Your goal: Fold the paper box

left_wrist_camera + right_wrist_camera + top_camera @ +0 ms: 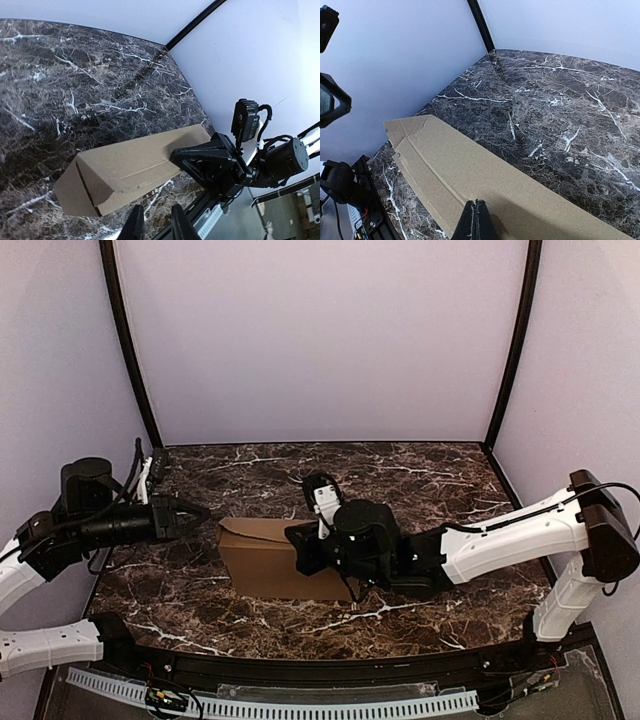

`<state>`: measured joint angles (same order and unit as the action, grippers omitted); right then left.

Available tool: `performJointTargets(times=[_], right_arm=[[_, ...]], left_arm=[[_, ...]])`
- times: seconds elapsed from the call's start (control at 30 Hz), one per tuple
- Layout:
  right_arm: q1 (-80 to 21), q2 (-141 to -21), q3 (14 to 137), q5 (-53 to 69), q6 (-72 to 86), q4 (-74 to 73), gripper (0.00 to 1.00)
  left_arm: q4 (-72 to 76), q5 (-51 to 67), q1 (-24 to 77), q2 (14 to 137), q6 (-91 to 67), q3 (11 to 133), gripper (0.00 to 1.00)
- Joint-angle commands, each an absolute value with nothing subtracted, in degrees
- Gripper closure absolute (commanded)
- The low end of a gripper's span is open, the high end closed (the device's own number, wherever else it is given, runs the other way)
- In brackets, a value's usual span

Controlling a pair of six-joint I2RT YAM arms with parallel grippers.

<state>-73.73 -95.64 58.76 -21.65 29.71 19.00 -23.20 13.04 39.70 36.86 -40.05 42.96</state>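
One brown paper box [262, 562] lies near the middle of the marble table [430, 480], its long side facing the arm bases. It already reads as a closed shallow mailer, not a flat sheet. The lid is down over the body, and the right wrist view shows its creased, chamfered end [402, 132] at the box's left end. From these angles I can't tell whether that end is fully tucked in or only lying on top.

The right gripper [476, 221] is on the box's right end, fingers pressed together with no gap, tip touching the top panel. I judge it is there as a weight, pinning the lid flat and keeping the light box from sliding while the other end gets worked.

The left gripper [157, 210] hangs off the box's left end, near it but not touching. Its jaws are only narrowly apart, with nothing between them. That narrow set suits poking or nudging a flap more than grasping.

I'd call the fold close to done. What remains is probably seating the left end. The risk is that a push there skews the box under the right tip.
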Motion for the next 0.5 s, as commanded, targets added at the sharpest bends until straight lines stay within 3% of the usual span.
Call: performJointTargets(times=[0.0, 0.13, 0.33, 0.47], right_arm=[[-73.82, -99.75, 54.25, -20.66, 31.01, 6.22, 1.00], [-74.00, -99.55, 53.93, -20.95, 30.93, 6.48, 1.00], [-74.05, -99.56, 54.16, -20.53, 30.77, 7.35, 1.00], [-74.04, -99.65, 54.31, -20.26, 30.46, 7.96, 1.00]], left_arm=[[-26.29, 12.82, 39.70, 42.13, -32.70, 48.96, 0.87], [-26.30, 10.62, 39.73, 47.58, -27.31, 54.11, 0.99], [-23.22, 12.13, 39.64, 54.37, -23.79, 56.19, 0.99], [-19.35, 14.79, 39.31, 54.97, -23.37, 50.28, 0.99]])
